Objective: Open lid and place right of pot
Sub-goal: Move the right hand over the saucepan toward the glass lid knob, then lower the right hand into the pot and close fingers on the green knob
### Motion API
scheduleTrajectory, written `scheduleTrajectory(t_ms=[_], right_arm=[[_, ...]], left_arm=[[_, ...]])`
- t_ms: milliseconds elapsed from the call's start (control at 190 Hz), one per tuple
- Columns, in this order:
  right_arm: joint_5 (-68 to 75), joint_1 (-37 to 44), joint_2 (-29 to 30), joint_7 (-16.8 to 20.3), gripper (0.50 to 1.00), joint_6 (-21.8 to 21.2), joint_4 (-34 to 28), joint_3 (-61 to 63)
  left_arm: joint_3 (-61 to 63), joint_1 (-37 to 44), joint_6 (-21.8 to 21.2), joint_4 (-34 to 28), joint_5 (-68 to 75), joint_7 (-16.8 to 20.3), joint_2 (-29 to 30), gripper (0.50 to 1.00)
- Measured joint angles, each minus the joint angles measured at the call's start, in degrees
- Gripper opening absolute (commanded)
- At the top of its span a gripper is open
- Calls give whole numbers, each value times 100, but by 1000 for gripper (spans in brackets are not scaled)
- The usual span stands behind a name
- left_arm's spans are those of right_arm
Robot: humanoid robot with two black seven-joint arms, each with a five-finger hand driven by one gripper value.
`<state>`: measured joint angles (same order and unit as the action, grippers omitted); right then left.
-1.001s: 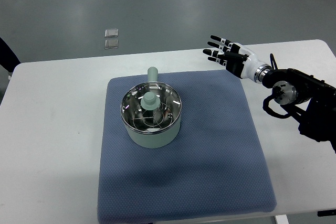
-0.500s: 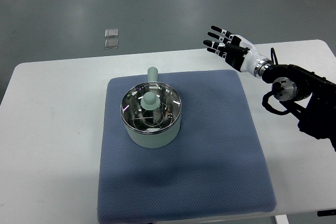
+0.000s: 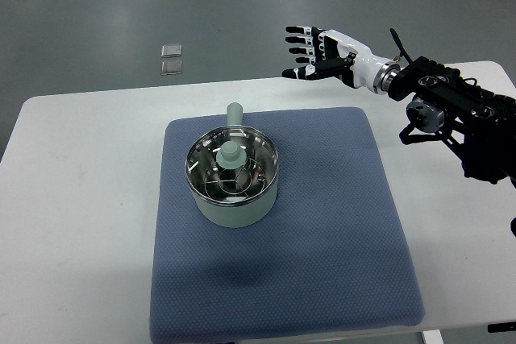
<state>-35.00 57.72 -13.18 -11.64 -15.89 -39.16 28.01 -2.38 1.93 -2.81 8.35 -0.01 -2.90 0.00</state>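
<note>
A pale green pot [image 3: 234,203] with a stub handle pointing away stands on the left half of a blue mat [image 3: 322,223]. A glass lid with a green knob [image 3: 231,155] sits on the pot. My right hand [image 3: 310,54] hovers high beyond the mat's far edge, up and to the right of the pot, its fingers spread and holding nothing. Its black forearm [image 3: 451,110] comes in from the right edge. The left arm does not show.
The mat lies on a white table [image 3: 81,199]. The mat's right half [image 3: 339,191] is bare. Two small clear squares [image 3: 170,58] lie on the grey floor beyond the table.
My right hand has risen and swung left, from the table's far right toward a spot above the mat's far edge. Pot and lid have not moved.
</note>
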Motion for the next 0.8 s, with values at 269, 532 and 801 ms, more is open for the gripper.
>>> scheduleTrajectory(t_ms=[269, 532, 801], right_arm=[[-631, 1047, 1, -297, 930, 35, 4, -1381], [-1467, 2349, 133, -689, 930, 24, 3, -3242], [-2704, 3416, 419, -1596, 930, -107, -510, -4365]], left_arm=[[-8, 0, -17, 0, 0, 0, 0, 1000], [-2, 1, -14, -1, 0, 0, 0, 1000], [-1, 0, -8, -1, 1, 0, 0, 1000]])
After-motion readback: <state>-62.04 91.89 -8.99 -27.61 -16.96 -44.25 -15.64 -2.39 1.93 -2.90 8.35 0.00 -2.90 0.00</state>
